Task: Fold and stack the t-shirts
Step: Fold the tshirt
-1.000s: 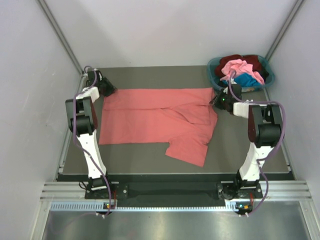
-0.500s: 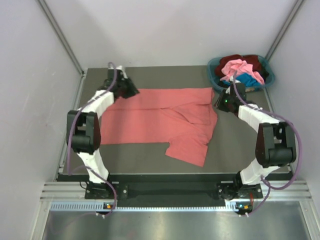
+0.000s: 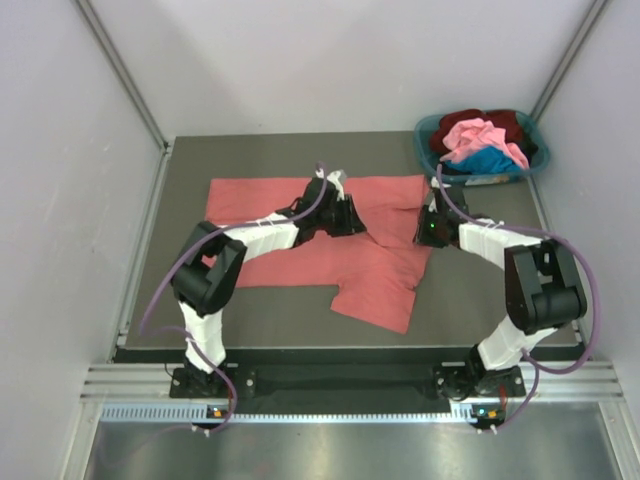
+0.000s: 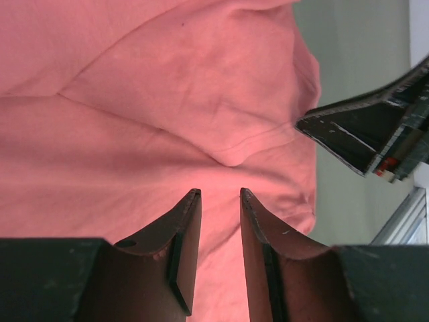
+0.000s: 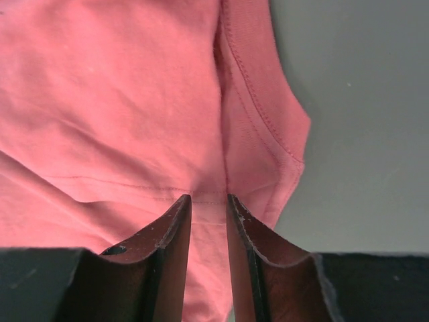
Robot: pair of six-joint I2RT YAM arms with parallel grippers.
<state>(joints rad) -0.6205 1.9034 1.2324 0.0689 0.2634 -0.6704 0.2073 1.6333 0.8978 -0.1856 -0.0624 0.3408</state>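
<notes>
The salmon-red t-shirt point(image 3: 290, 255) lies spread flat on the dark table point(image 3: 500, 290). Its long axis runs left to right across the robot's front, and one flap trails toward the near edge, right of centre. The left gripper point(image 3: 345, 215) is stretched over the middle of the cloth about midway between its far and near edges. In the left wrist view its fingers point(image 4: 188, 228) are only narrowly parted, with a soft ridge of fabric just ahead of the tips and nothing between them. The right gripper point(image 3: 428, 228) sits at the shirt's right-hand edge, so it is the nearer arm to that side. In the right wrist view its jaws stand a slim gap apart above the stitched hem, with bare table just beyond to the right. The two grippers are near each other but apart, so the shirt's whole left part has no gripper over it. The pink, maroon and blue t-shirts point(image 3: 482, 140) are heaped in the teal basket point(image 3: 428, 135) at the far right corner.
</notes>
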